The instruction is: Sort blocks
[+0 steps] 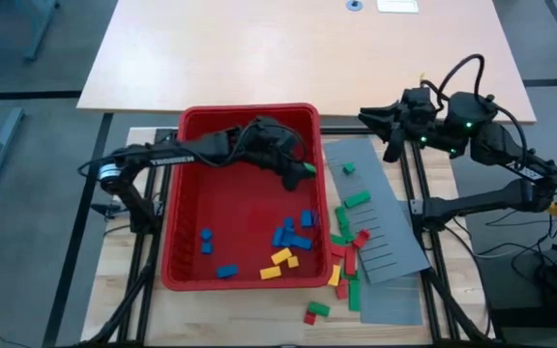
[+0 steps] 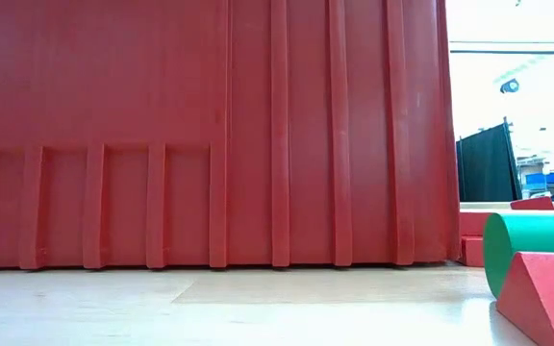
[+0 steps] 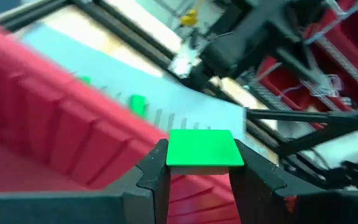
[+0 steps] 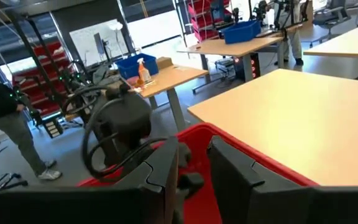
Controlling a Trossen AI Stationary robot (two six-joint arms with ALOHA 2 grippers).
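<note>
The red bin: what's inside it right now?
Inside the red bin lie several blue blocks and yellow blocks. The left gripper hangs above its far right corner holding a green block. The arm hides the floor beneath it.

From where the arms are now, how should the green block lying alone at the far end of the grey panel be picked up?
Take the green block from straight above, fingers across its short sides. It lies flat on the grey panel with bare panel all round, closest to the right gripper.
</note>
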